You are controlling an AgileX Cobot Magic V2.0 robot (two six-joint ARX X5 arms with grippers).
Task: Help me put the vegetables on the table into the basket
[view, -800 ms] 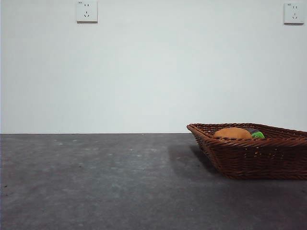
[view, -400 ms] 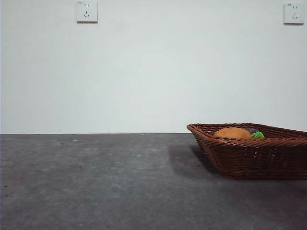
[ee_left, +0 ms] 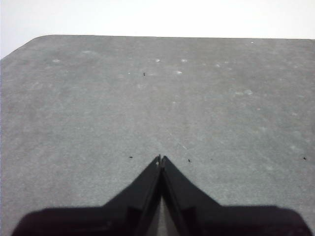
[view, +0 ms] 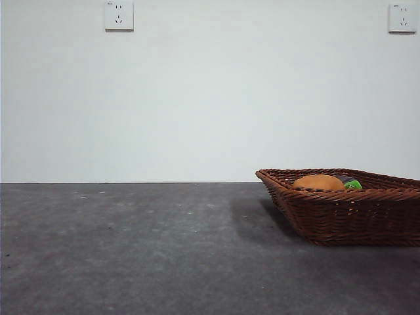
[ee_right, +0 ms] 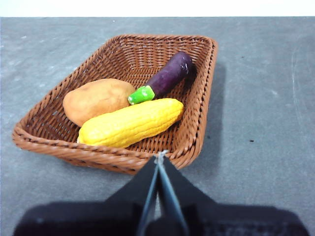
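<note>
The brown wicker basket (ee_right: 199,120) (view: 341,216) stands on the dark grey table (view: 131,249) at the right. Inside it lie three vegetables: a brown potato (ee_right: 96,100) (view: 318,182), a bumpy yellow oblong one (ee_right: 130,123), and a purple eggplant (ee_right: 167,76) with a green cap (view: 353,185). My right gripper (ee_right: 160,158) hovers shut and holding nothing, just outside the basket's near rim. My left gripper (ee_left: 160,160) is shut over bare table (ee_left: 147,108), far from the basket. Neither arm shows in the front view.
Two white wall sockets (view: 119,15) (view: 401,18) sit high on the pale wall behind. The table's rounded far corner (ee_left: 34,42) shows in the left wrist view.
</note>
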